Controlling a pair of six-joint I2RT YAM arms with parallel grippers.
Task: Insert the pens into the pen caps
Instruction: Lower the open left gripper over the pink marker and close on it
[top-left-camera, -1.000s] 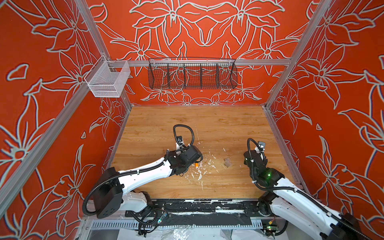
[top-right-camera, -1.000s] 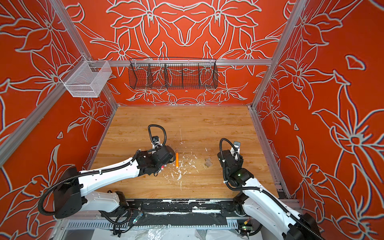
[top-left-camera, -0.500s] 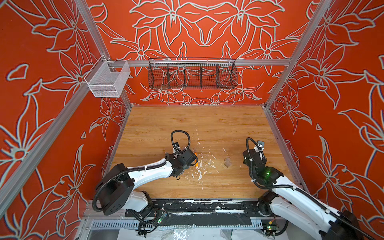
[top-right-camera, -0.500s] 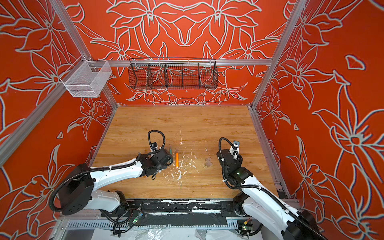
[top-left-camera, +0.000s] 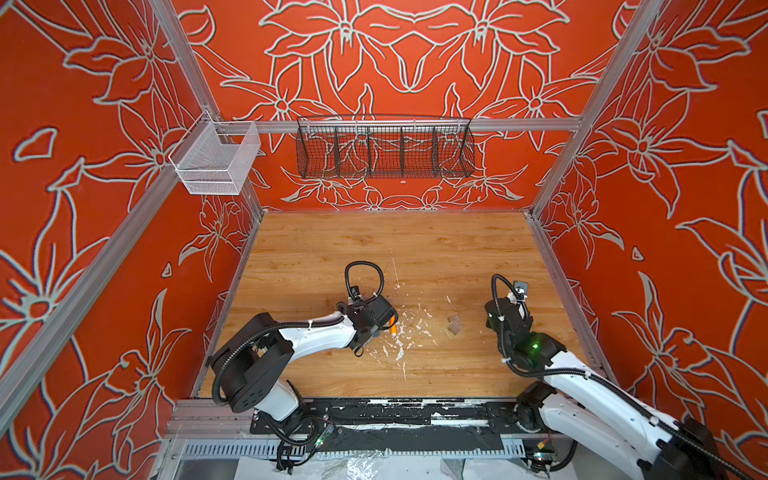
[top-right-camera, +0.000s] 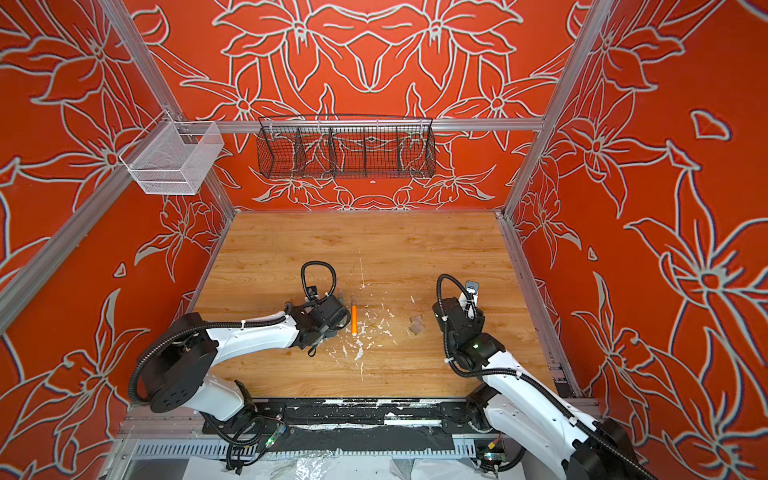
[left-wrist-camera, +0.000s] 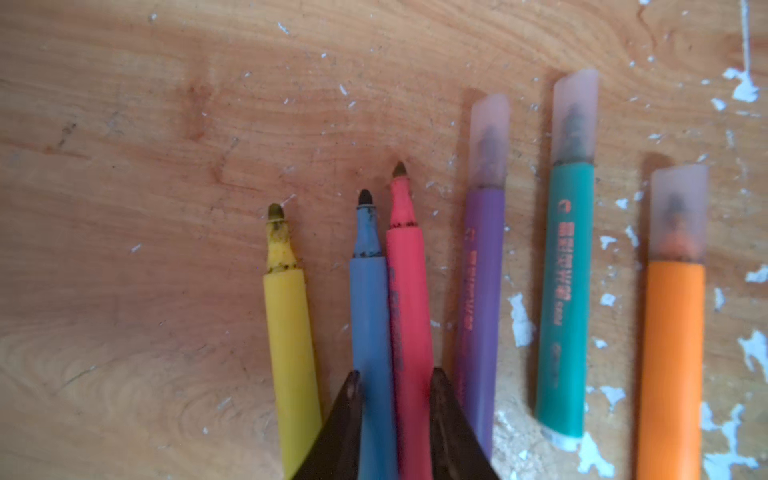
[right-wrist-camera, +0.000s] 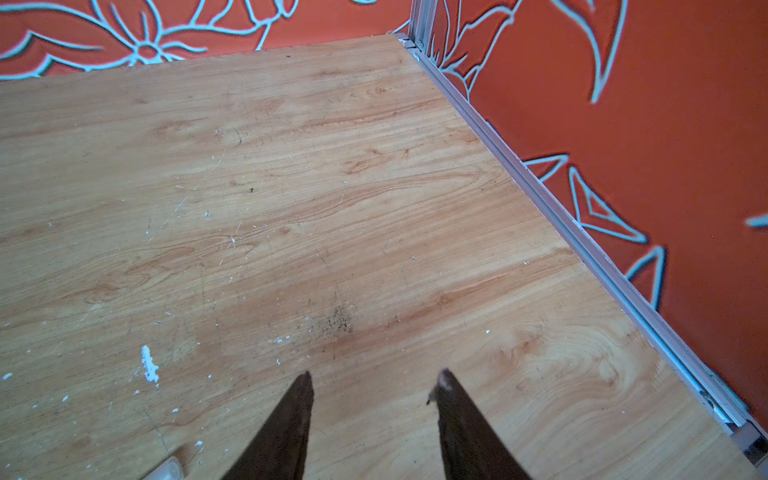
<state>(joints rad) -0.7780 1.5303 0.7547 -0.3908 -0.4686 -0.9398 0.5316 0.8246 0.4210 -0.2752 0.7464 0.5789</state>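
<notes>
**Left gripper: risk of a double pick**

**State.** The left gripper (left-wrist-camera: 395, 384) stands with one jaw on the outer side of the blue pen (left-wrist-camera: 370, 332) and the other on the outer side of the pink pen (left-wrist-camera: 409, 311). Both jaws are close against the barrels. Whether they clamp cannot be told. The right gripper (right-wrist-camera: 376, 376) is open and empty above the bare table (right-wrist-camera: 332, 166).

**Location.** All six pens lie side by side on the table. The yellow pen (left-wrist-camera: 289, 332), the blue pen and the pink pen are uncapped. The purple pen (left-wrist-camera: 482, 291), the teal pen (left-wrist-camera: 565, 291) and the orange pen (left-wrist-camera: 673, 353) are capped. The loose caps (top-right-camera: 417, 325) lie well apart from the pens, near the right gripper.

**Hazards.**
- The blue and pink barrels touch. Closing on both would likely lift two pens, or squeeze one out sideways.
- Two round barrels in one grip can pivot, which would leave the tip misaligned for a cap.
- The yellow and purple pens lie just beside the jaws and may be nudged.

**Views.** Only the left wrist view shows the straddle and which pens are capped. In both top views the arm covers most of the row, and only the orange pen shows clearly. The top views locate the loose caps. The right wrist view catches a single cap (right-wrist-camera: 166, 469) at its edge.
</notes>
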